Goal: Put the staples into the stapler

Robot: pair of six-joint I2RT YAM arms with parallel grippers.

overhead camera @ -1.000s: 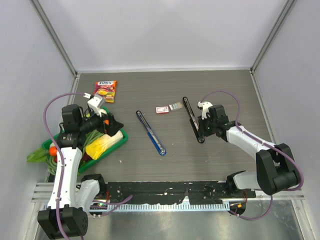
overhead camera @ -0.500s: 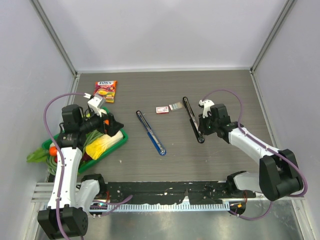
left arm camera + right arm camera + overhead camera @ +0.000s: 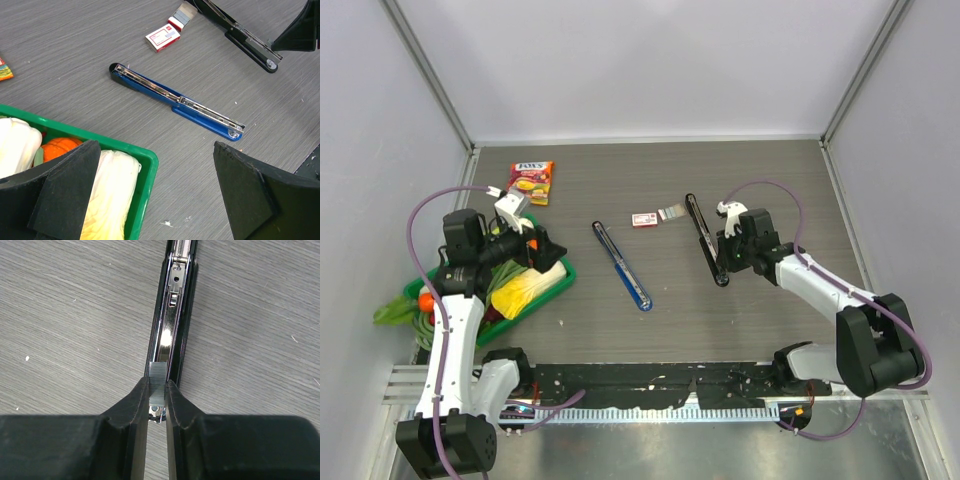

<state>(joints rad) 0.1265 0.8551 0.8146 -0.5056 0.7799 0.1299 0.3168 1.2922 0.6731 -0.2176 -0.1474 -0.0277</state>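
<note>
Barely anything has changed over the last second. On the table (image 3: pixel 770 180) the left arm has not stirred, and the right arm's elbow has only swayed a little while its gripper kept its place.

The right gripper (image 3: pixel 725 248) is pinched narrow on the staples (image 3: pixel 157 376). This short silvery strip stands on edge between its fingertips, right over the shiny rail of the black stapler (image 3: pixel 176 315), at the end nearest the gripper. Whether strip and rail touch cannot be told. Only the right wrist view shows the held strip; from above the gripper hides it.

The left gripper (image 3: pixel 152 167) is spread wide and holds nothing. One of its fingers is over the corner of the green tray (image 3: pixel 149 161), and the blue stapler (image 3: pixel 175 97) lies just ahead of it. The left wrist view shows pale and orange vegetables (image 3: pixel 112 200) in the tray more closely than the top view does.

Counted: two arms, one tray and two staplers, both opened out flat. There is one candy packet (image 3: pixel 532 182) beyond the left gripper. One red-and-white box (image 3: pixel 643 219) lies beyond the right gripper, with a second strip (image 3: pixel 671 212) just beside it.
</note>
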